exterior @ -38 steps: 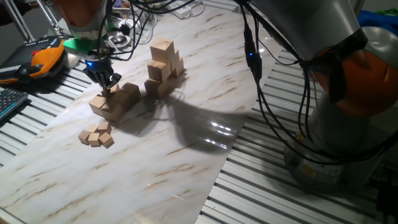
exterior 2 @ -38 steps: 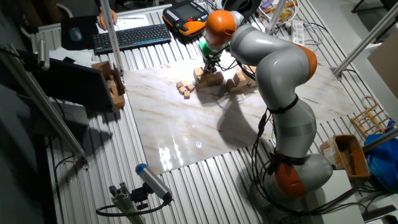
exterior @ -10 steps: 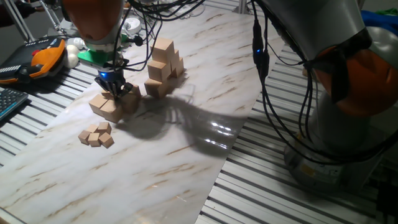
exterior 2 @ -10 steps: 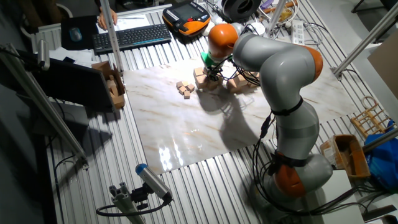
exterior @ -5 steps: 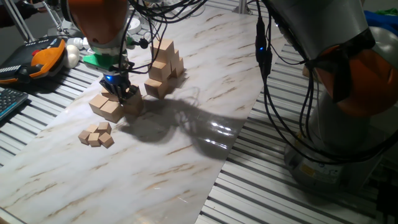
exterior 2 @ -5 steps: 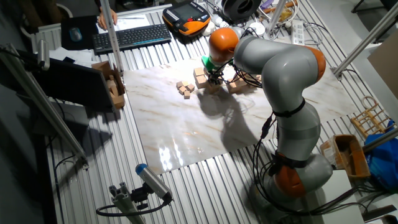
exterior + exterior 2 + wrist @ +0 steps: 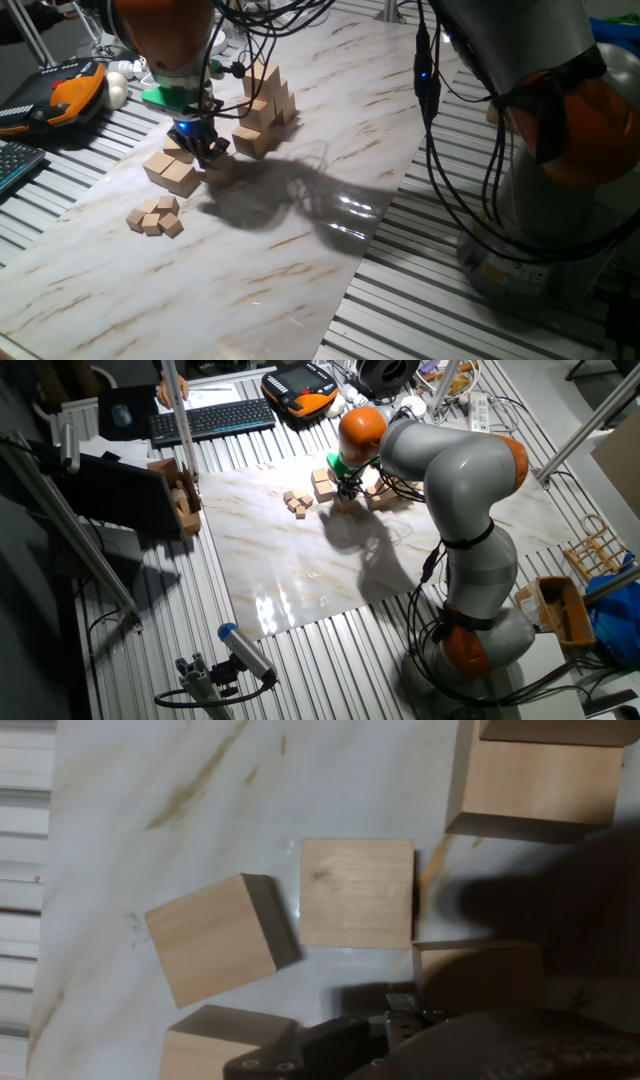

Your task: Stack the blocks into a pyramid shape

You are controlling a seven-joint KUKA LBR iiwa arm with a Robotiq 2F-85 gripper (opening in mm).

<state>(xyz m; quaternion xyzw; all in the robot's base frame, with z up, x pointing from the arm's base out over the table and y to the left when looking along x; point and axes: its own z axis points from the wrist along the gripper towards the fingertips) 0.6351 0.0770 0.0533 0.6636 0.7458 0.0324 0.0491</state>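
On the worktop [image 7: 300,230], toward its far-left part in one fixed view, we see the claw [image 7: 207,153] lowered among loose blocks [image 7: 172,172], just beside the stacked blocks [image 7: 264,105]. Its fingertips sit at or on a block [image 7: 220,168] lying between the loose group and the stack. We cannot tell from any view how far open the claw is, or whether it grips that block: the fixed views are too small there, and the hand view shows only dark hardware along its lower edge.

Room: the marble sheet is bare over its near and right parts, well apart from the blocks. The block groups lie near the sheet's far-left edge, where ribbed metal slats begin. A cluster of small cubes [image 7: 155,216] lies near the loose blocks, toward the left edge. Cables hang from the arm [image 7: 500,60] above the sheet's right side.

View differences: the hand view shows a flat block [image 7: 357,892] lying squarely, a tilted-angle block [image 7: 212,939] just beside it with a narrow gap, and others cut off at the frame edges. The other fixed view shows the arm [image 7: 455,470] bending over the blocks [image 7: 322,481], plus a keyboard [image 7: 212,418] beyond the sheet.
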